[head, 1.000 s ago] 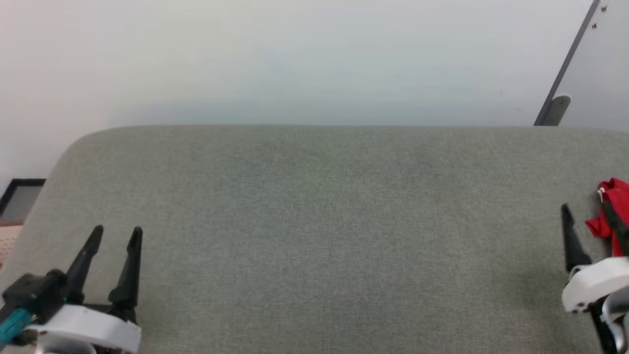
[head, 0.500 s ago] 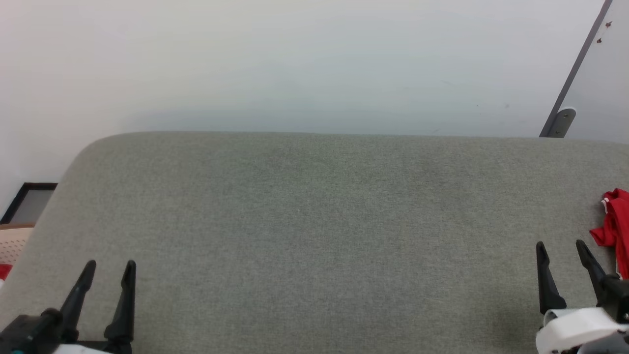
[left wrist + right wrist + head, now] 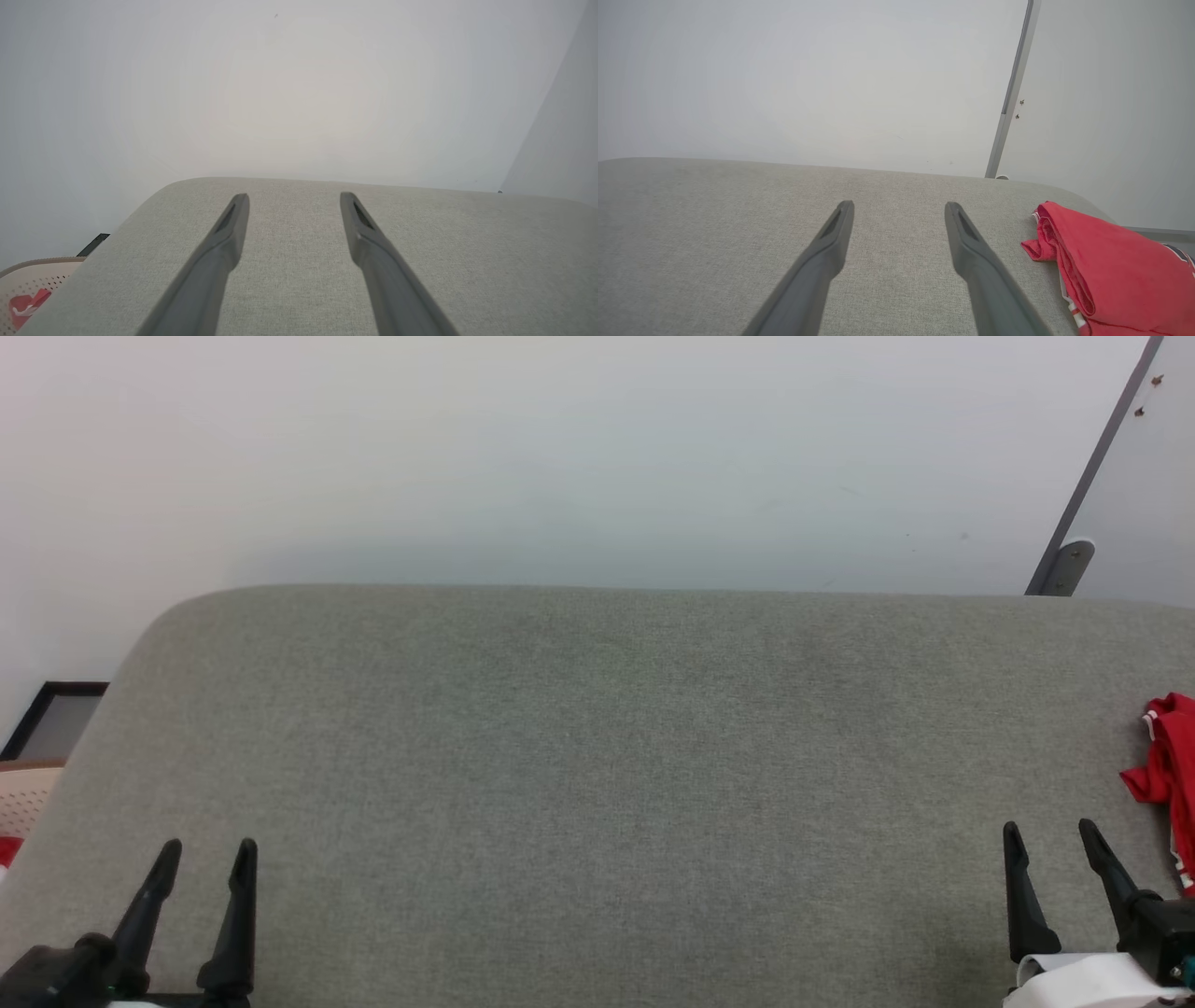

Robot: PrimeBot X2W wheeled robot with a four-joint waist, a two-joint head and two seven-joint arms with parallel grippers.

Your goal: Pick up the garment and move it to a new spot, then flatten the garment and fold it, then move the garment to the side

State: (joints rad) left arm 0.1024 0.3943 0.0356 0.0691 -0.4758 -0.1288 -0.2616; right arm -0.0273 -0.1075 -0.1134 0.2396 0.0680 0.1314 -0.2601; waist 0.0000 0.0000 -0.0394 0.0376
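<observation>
The garment (image 3: 1169, 773) lay folded in a red stack at the cushion's (image 3: 597, 756) right edge. The right gripper (image 3: 1048, 825) stood over the cushion's near right corner, just beside the garment but apart from it, jaws spread and empty. The left gripper (image 3: 210, 846) hung over the cushion's near left corner, likewise spread wide, holding nothing

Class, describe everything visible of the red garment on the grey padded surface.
The garment is soft red cloth with thin white trim, folded into a layered, thick packet with rounded edges. It lies on the grey padded surface near its right end, partly cut off by the frame. Nothing grips it.
</observation>
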